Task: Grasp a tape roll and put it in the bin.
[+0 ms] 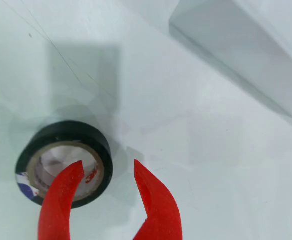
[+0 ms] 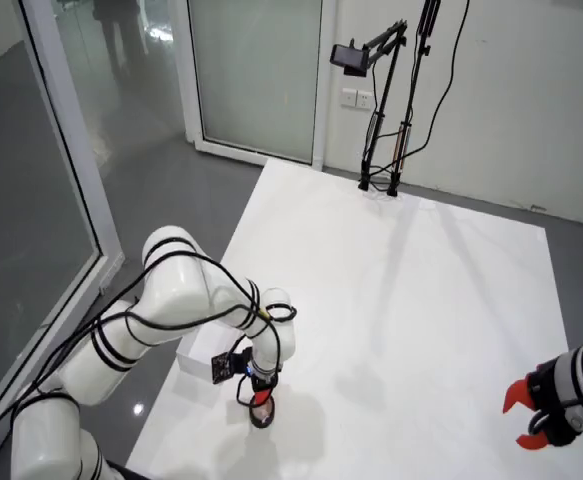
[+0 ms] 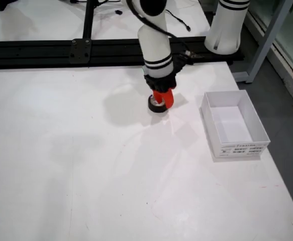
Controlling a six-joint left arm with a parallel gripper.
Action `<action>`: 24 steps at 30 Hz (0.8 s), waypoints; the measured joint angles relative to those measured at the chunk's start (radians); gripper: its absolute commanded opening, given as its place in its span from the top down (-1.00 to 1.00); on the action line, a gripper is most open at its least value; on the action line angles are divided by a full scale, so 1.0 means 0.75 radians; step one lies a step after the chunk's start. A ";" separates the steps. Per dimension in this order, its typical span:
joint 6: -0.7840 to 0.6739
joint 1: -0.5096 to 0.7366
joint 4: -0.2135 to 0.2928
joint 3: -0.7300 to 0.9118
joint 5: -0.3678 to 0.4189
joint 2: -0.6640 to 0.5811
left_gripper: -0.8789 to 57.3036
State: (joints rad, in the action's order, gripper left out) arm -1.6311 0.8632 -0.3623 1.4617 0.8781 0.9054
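Note:
In the wrist view a black tape roll (image 1: pixel 65 130) lies flat on the white table at the lower left, its pale core showing. My red gripper (image 1: pixel 107 164) is open: the left finger (image 1: pixel 60 200) sits over the roll's hole and the right finger (image 1: pixel 156 200) stands outside it, so they straddle the roll's right wall. From the front, the gripper (image 3: pixel 162 98) points down right on the roll (image 3: pixel 156 106). The white bin (image 3: pixel 239 149) stands open to the right of it, a short gap away. In the wrist view the bin's wall (image 1: pixel 246 50) fills the upper right.
A black rail (image 3: pixel 61 50) runs along the table's far edge in the front view, with a second arm's white base (image 3: pixel 226 25) beyond it. That still arm's red gripper (image 2: pixel 531 410) shows at the right in the overhead view. A camera stand (image 2: pixel 381 100) is at the table's far end.

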 measured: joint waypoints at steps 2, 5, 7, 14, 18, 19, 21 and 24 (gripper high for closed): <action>-0.001 -0.002 -0.004 -0.018 -0.004 0.016 0.33; -0.003 -0.003 -0.010 -0.041 -0.008 0.037 0.56; -0.004 -0.003 -0.011 -0.055 -0.009 0.049 0.68; -0.006 -0.005 -0.022 -0.085 -0.019 0.078 0.92; -0.007 -0.007 -0.027 -0.096 -0.028 0.089 0.99; -0.007 -0.007 -0.028 -0.099 -0.029 0.091 0.99; -0.008 -0.008 -0.029 -0.103 -0.035 0.095 1.00; -0.008 -0.009 -0.029 -0.109 -0.043 0.100 1.00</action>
State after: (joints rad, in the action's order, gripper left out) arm -1.6371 0.8564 -0.3839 1.3795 0.8462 0.9802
